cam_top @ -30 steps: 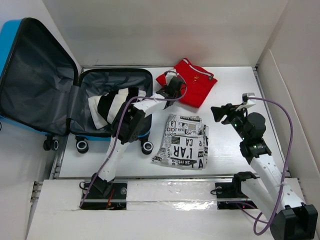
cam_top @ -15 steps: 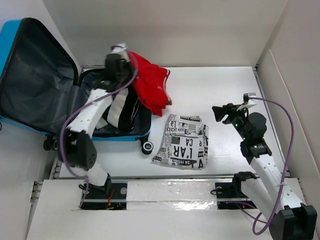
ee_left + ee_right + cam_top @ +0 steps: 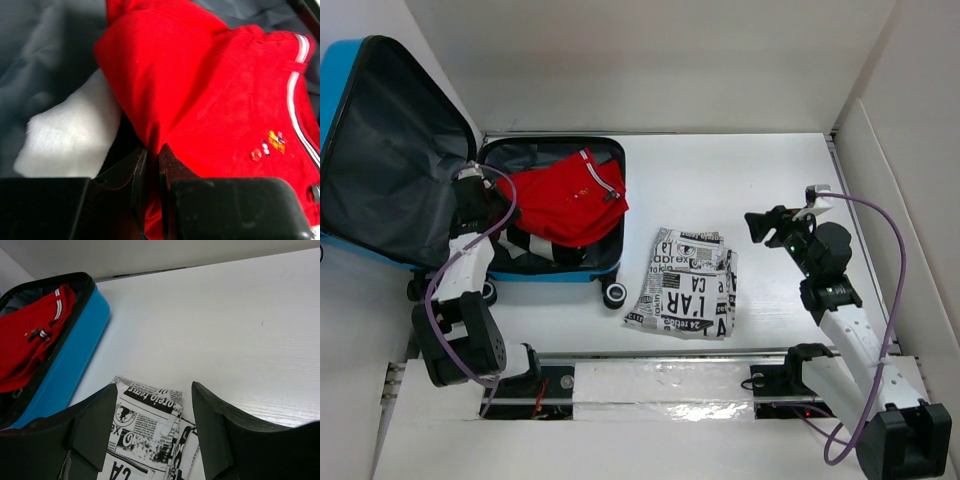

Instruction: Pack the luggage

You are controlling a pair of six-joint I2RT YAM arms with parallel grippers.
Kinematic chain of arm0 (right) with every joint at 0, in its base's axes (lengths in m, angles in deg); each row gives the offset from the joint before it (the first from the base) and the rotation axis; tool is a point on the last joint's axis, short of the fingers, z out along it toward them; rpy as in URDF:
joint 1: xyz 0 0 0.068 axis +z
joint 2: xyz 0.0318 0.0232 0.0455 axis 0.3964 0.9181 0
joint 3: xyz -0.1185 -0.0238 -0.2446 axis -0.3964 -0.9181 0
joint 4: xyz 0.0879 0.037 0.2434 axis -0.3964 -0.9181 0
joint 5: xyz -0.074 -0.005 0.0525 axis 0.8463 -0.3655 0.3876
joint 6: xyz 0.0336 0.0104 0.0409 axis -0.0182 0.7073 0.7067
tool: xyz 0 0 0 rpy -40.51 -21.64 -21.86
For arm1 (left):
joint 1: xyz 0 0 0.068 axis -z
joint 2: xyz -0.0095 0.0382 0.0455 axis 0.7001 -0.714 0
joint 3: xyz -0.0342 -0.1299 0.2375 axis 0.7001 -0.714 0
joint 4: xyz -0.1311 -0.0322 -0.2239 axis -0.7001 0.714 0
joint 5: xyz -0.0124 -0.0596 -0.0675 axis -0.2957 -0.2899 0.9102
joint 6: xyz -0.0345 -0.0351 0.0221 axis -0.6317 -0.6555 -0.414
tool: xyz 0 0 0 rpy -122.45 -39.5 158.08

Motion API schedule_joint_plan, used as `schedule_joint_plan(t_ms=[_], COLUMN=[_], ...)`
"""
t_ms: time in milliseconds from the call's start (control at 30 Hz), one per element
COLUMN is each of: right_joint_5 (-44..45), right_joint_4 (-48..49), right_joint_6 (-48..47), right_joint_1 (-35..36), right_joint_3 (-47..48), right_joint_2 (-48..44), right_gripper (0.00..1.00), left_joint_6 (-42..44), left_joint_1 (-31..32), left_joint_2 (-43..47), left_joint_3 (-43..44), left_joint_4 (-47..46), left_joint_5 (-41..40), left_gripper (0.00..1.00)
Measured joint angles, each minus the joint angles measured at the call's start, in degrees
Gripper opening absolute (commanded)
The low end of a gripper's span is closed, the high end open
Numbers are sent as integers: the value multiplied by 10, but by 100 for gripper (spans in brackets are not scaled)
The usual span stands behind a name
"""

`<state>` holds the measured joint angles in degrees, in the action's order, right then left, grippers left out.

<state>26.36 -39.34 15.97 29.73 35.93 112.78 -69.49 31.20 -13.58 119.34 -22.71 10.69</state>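
So the left gripper [image 3: 152, 152] is pinched almost shut on a fold of the red garment [image 3: 565, 205], which is lying in the open blue suitcase [image 3: 560, 272] at the table's left. I'd release low and back out slowly so nothing snags. Meanwhile the right gripper [image 3: 765, 225] hangs open and empty near the newspaper-print cloth [image 3: 685, 285].

Held the left arm [image 3: 455, 280] folded steeply up from its base at the near edge of the table [image 3: 760, 170], the left gripper [image 3: 470, 190] out at the left edge, fingers [image 3: 172, 165] nearly shut, pinching red cloth [image 3: 200, 100]. Held the right arm [image 3: 840, 320] raised near the right edge, the right gripper [image 3: 757, 226] aimed left, jaws spread, empty.
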Motion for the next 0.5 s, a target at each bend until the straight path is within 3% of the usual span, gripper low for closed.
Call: schedule_joint_plan(t_ms=[500], right_joint_5=[-16], right_joint_4=[2], right_joint_6=[0], right_joint_1=[0], right_joint_3=[0], right_joint_2=[25], right_gripper=[67], left_joint_6=[0], left_joint_1=[-23], left_joint_2=[-15], left_joint_3=[9], left_joint_4=[-6], left_joint_5=[-101], left_gripper=[0])
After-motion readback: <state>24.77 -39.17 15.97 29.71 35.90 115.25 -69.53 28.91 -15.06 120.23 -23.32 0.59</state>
